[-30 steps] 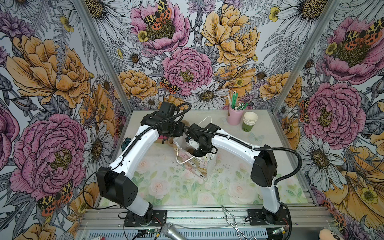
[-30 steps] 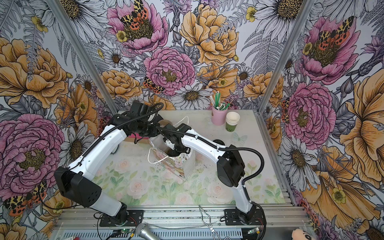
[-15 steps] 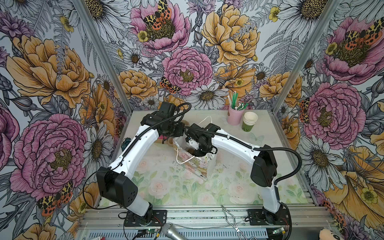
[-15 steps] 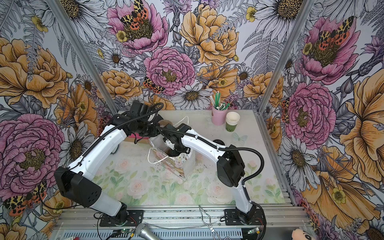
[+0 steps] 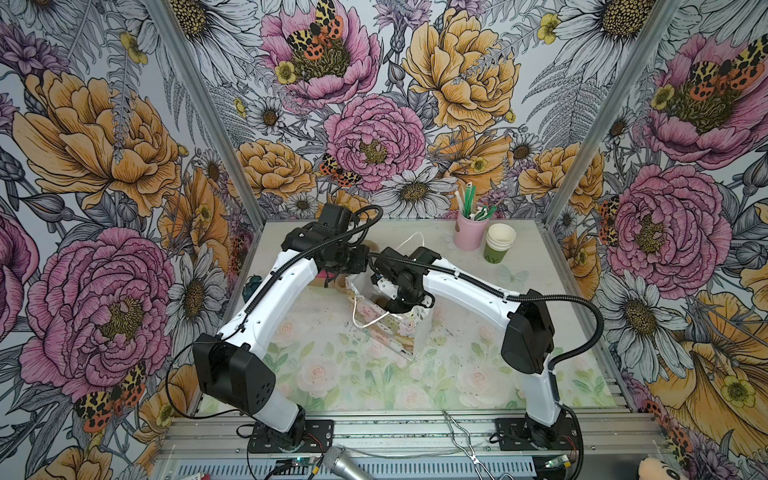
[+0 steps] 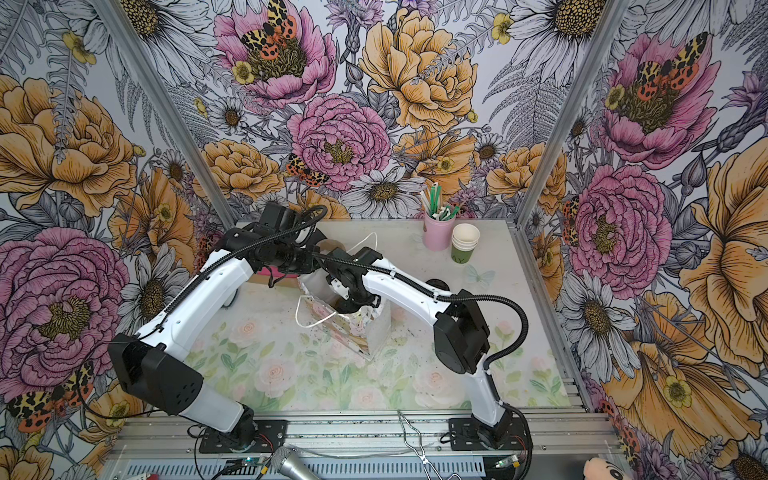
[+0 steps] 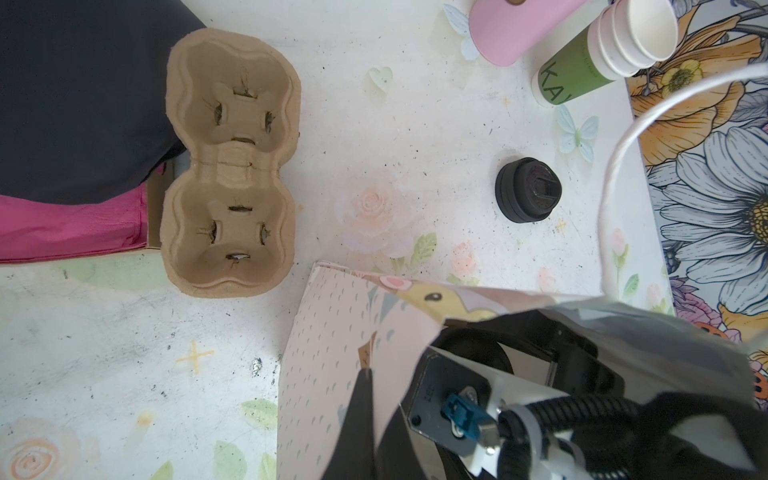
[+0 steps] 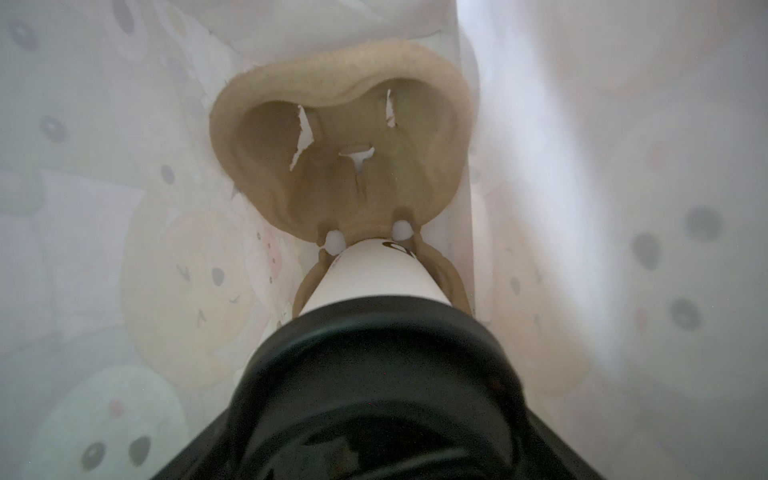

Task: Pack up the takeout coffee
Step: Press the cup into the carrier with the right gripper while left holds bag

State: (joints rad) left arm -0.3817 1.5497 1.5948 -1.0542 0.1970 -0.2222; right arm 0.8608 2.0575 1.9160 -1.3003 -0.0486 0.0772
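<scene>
**Coffee seated in its carrier inside the gift bag, both arms at the bag mouth**

At the far left of the table (image 5: 457,374), a box of pink napkins (image 7: 70,232) lies just beside an empty two-well pulp carrier (image 7: 230,162). Their edges are nearly touching.

The left gripper (image 7: 370,382) is clenched on the far-left rim of the gift bag (image 5: 399,332), with one dark finger lying on the outside of the paper wall. The bag stands upright near mid-table with its mouth open. One white cord handle (image 5: 365,320) droops over its near-left edge.

The right gripper (image 5: 399,301) reaches down through the mouth and fills most of the opening. Inside, the takeout coffee (image 8: 374,332) stands upright in one well of a second carrier (image 8: 340,104). Its black lid is uppermost and its whitish wall is wedged in the pulp ring. The neighbouring well is empty. The carrier's rim lies close against the bag walls (image 8: 623,166) on both sides, leaving little side room. The right jaws stand wide about the lid, but it cannot be told whether they grasp it or stand clear of it.

To the right of the bag, a small stack of loose black lids (image 7: 528,189) sits apart on bare table. In the far right corner, a pink cup of straws (image 5: 469,232) stands just beside a stack of lidless cups (image 5: 498,245). The near half of the table lies open.
</scene>
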